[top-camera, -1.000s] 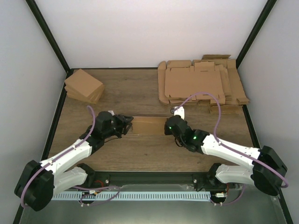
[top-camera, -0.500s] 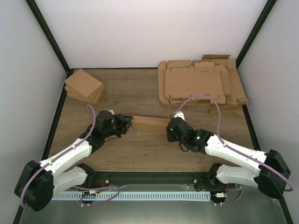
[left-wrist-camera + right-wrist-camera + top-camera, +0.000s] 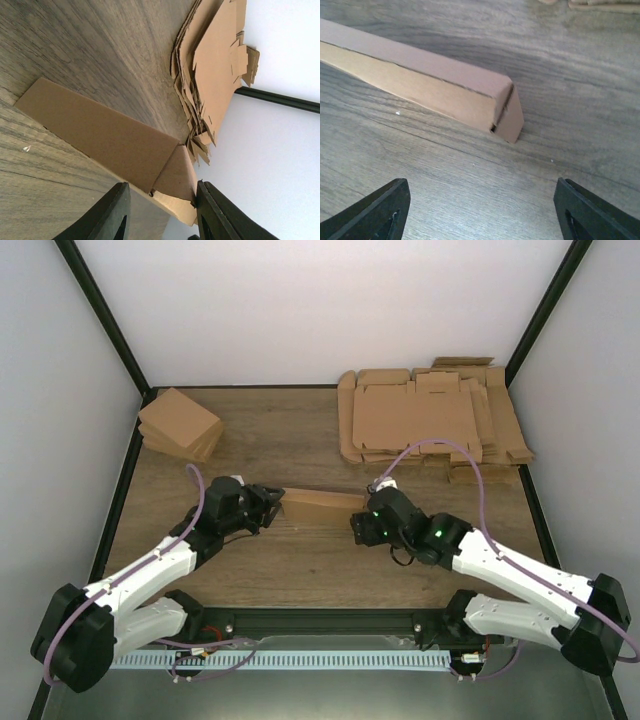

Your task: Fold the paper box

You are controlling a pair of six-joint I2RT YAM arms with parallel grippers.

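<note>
Right wrist: plain brown paper box (image 3: 435, 82) before wide-apart right claw (image 3: 481, 190); left claw (image 3: 161, 192) tight on it.

Our top view looks down from above and behind the arm bases, far enough back to take in the whole surface (image 3: 300, 430). Our left wrist view is rolled sideways, low and close at one end of the paper box (image 3: 100, 135), facing the pile of flat sheets (image 3: 215, 65). Our right wrist view looks down closely at the box's other end. All three views share that box.
</note>
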